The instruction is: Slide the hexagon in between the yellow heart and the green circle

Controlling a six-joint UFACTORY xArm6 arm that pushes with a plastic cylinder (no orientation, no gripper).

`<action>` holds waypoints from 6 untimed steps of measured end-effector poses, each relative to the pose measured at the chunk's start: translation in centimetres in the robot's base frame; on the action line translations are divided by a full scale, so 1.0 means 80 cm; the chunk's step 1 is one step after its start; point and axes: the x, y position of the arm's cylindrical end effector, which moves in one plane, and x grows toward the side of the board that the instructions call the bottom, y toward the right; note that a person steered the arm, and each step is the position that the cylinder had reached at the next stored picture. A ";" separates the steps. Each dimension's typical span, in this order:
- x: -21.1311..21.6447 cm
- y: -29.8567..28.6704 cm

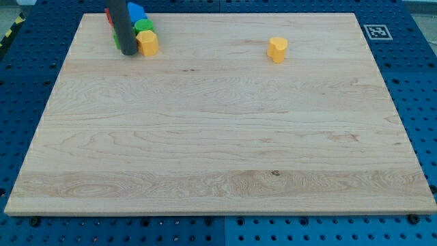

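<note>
One yellow hexagon (147, 43) touching my tip (128, 52), green circle (144, 26) perhaps adjoining, yellow heart (277, 49) apart

The wooden board (218, 137) lies open from 3 through 9 o'clock. Toward 11 o'clock, my tip (128, 52) touches a packed cluster: yellow hexagon (147, 43), green block (144, 26), blue block (136, 11), red block (108, 15). A yellow heart (277, 49) stands alone near 1 o'clock.

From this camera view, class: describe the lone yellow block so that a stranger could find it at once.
Start at the wooden board and look along its top edge, right of centre. The yellow block stands there alone, far from the cluster under my tip at the top left, where the other yellow block sits.
</note>
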 end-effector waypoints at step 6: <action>0.005 0.097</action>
